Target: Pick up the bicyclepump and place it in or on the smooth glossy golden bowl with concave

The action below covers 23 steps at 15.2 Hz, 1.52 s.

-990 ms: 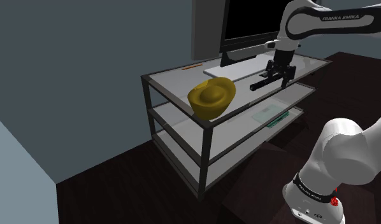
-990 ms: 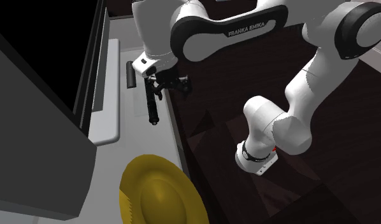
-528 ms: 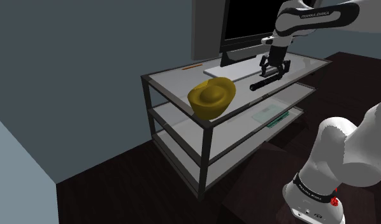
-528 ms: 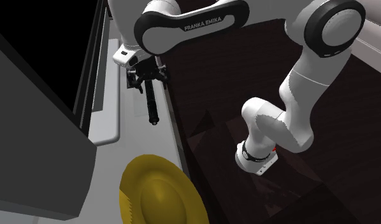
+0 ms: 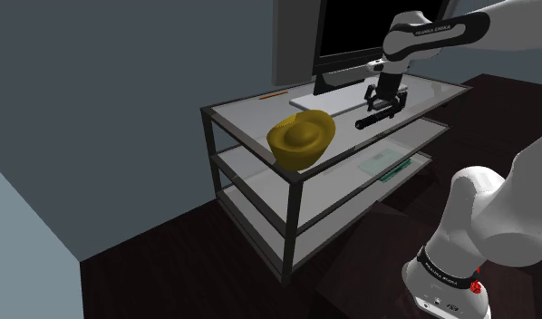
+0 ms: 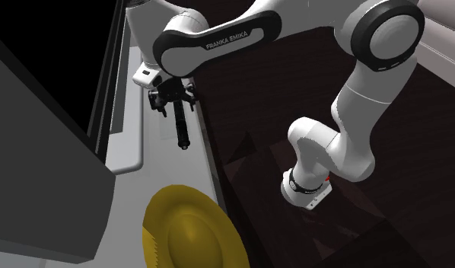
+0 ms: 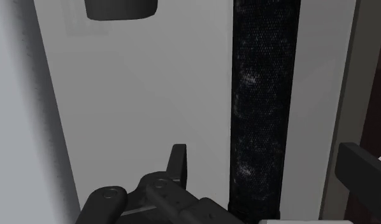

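The bicycle pump (image 5: 376, 116) is a slim black tube lying flat on the top shelf near its front edge, also seen as the pump (image 6: 181, 128). My black gripper (image 5: 384, 98) hangs over its far end, open. In the wrist view the pump's shaft (image 7: 265, 102) runs between the two fingers of the gripper (image 7: 269, 167); one fingertip (image 7: 178, 162) stands off to its side and neither finger touches it. The golden bowl (image 5: 303, 138) sits at the shelf's near corner, well apart from the pump, and appears as the bowl (image 6: 192, 232) in the second exterior view.
A large dark monitor (image 5: 351, 36) stands behind the pump on the grey shelf unit (image 5: 251, 113). A thin orange stick (image 5: 274, 93) lies at the back. A flat greenish item (image 5: 387, 166) rests on the bottom shelf. A small dark object (image 7: 122, 7) lies beyond the gripper.
The gripper has shifted from the shelf's front edge toward the monitor and now straddles the pump. Pump and bowl have not moved.
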Tool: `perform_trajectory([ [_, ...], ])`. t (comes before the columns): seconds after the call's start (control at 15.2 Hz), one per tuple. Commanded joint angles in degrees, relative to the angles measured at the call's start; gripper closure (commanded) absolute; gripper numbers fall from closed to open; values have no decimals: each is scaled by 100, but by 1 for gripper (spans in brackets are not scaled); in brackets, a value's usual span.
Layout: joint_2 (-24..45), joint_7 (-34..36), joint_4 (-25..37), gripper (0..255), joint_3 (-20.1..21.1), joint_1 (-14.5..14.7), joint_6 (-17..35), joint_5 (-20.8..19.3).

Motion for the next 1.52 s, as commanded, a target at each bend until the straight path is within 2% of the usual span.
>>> perform_trajectory([
  [0.0,11,-3,-108,0,-29,-2,120,-6],
  [0.46,11,-3,-107,0,-29,-2,119,-6],
  [0.53,11,-3,-107,255,-29,-2,119,-6],
  [1.12,11,-3,-108,255,-29,-2,120,-6],
  [1.45,-52,12,228,255,81,-9,-269,-7],
])
